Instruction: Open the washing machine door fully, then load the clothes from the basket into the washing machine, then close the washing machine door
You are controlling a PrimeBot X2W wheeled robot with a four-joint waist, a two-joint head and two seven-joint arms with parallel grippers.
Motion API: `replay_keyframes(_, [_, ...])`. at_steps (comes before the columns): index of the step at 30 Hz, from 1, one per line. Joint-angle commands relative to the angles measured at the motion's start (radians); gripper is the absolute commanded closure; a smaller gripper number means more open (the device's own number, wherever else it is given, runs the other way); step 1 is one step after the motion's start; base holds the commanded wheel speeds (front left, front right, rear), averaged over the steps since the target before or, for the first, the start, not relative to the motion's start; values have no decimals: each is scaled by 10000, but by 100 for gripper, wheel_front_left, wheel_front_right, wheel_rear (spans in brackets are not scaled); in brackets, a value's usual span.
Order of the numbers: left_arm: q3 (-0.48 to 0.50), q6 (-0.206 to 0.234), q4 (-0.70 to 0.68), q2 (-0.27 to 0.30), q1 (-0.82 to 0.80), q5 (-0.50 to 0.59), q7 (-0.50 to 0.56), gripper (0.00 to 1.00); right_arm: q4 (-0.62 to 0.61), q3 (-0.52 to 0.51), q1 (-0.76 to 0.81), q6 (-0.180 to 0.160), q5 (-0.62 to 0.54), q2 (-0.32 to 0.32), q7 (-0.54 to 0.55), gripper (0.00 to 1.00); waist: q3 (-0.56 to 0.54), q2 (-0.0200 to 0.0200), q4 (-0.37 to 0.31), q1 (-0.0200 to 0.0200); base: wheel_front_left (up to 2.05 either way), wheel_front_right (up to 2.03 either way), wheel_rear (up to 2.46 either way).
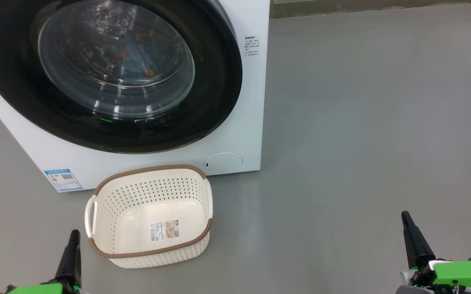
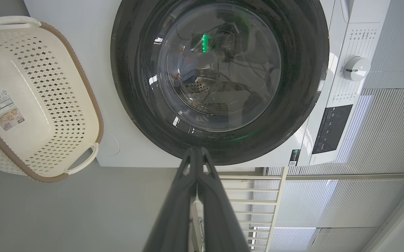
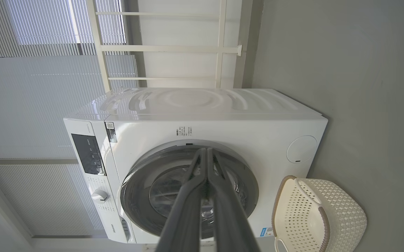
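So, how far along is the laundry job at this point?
Done, apparently: the basket is empty, and the clothes show behind the glass of the washing machine door, which sits closed on the washing machine. In hand: nothing; the left gripper and right gripper are shut, empty, clear of the machine. Left: nothing visible.

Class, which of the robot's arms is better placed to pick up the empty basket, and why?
Left, probably: the left gripper is close to the basket; the right gripper is far off.
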Motion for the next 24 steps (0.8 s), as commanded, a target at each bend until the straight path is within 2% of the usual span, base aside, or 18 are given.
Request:
replay_keyframes(1, [349, -105, -197, 168, -397, 10, 38, 100, -247, 182, -423, 16, -53, -39, 88, 100, 0, 0, 0, 0, 0, 0, 0])
replay_keyframes(24, [370, -106, -197, 154, -399, 28, 55, 100, -245, 152, -426, 16, -77, -19, 112, 100, 0, 0, 0, 0, 0, 0, 0])
